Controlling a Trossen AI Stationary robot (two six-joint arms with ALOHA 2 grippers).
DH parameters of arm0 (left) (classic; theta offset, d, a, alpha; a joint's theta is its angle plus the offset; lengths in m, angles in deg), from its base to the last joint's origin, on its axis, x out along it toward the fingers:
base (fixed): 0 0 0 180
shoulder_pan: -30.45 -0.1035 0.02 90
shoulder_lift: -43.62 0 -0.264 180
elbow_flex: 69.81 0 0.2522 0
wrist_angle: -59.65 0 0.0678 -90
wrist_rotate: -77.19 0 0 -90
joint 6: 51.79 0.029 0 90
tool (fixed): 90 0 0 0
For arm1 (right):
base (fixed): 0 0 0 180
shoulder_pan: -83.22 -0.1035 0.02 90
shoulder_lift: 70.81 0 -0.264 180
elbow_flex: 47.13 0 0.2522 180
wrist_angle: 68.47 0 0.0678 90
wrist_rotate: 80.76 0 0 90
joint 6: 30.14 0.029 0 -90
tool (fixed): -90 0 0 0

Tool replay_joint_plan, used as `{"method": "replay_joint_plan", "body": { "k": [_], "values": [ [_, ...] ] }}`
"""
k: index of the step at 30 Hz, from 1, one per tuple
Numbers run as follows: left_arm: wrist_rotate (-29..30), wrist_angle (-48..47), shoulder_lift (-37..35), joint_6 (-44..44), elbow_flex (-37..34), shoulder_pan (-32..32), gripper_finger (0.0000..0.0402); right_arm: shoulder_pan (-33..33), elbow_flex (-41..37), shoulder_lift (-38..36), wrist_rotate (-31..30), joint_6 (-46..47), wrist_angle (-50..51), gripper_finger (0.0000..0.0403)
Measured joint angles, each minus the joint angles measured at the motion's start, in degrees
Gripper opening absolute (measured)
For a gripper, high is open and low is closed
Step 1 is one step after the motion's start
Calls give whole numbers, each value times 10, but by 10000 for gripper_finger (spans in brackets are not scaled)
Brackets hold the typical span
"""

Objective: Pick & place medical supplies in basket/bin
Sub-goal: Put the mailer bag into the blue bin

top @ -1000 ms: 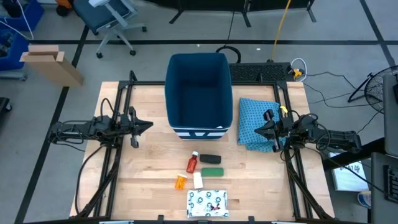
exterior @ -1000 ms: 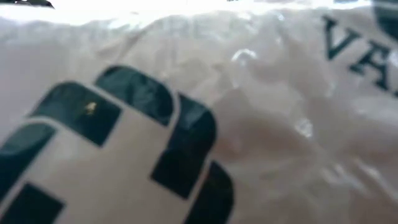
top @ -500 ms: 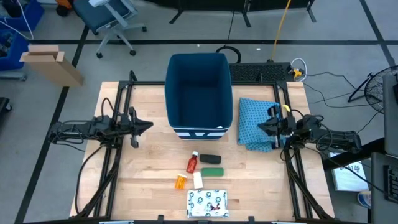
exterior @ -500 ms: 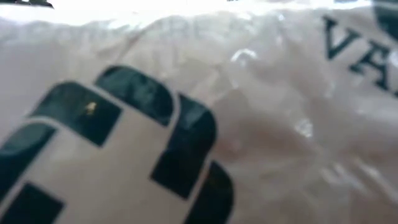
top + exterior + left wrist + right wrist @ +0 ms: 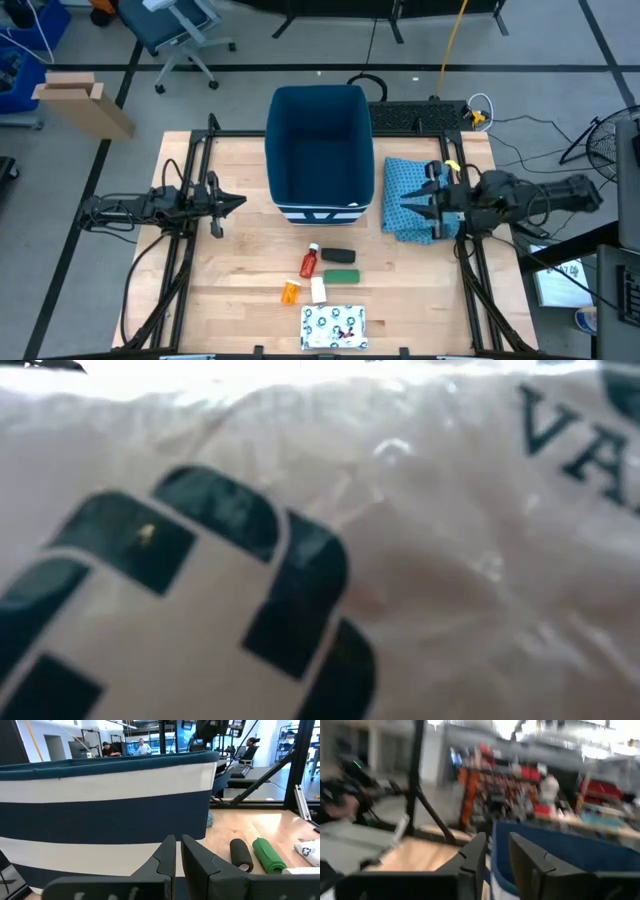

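The dark-blue bin (image 5: 320, 150) stands on its base at the table's far middle; it also shows in the left wrist view (image 5: 100, 820). In front of it lie a red bottle (image 5: 310, 261), a black oblong (image 5: 338, 256), a green oblong (image 5: 341, 275), an orange pill bottle (image 5: 289, 292), a white tube (image 5: 318, 290) and a flat white packet (image 5: 334, 326). My left gripper (image 5: 240, 202) is shut and empty, left of the bin. My right gripper (image 5: 403, 205) is a little open and empty, above the blue patterned cloth (image 5: 408, 180).
The low view is filled by a white packet with dark print (image 5: 300, 560) lying right at the lens. The folded cloth lies right of the bin. Dark frame rails (image 5: 190, 250) run along both sides of the table. Bare wood lies left of the supplies.
My right gripper has risen and gone a little toward the table's left edge, over the cloth toward the bin. The supplies, bin and cloth lie as before.
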Motion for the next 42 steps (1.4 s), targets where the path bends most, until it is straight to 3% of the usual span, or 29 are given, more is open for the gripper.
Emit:
{"method": "replay_joint_plan", "body": {
  "k": [4,8,11,17,21,30,36,42],
  "values": [
    [0,0,0,1,0,0,33,-63,102,106,-119,-24,92,127],
    [2,1,0,2,0,0,33,-127,163,172,-154,-22,121,160],
    [4,0,0,2,0,0,33,-188,183,220,-158,-7,126,178],
    [4,3,0,1,0,0,33,-306,209,325,-310,-7,125,194],
    [4,3,0,-9,0,0,33,-359,223,397,-363,33,126,196],
    [4,3,0,-46,0,0,33,-419,266,588,-362,154,114,200],
    [4,-1,0,-52,0,0,33,-448,331,703,-363,113,118,208],
    [2,0,0,-78,0,0,33,-473,423,750,-398,115,243,217]
  ]
}}
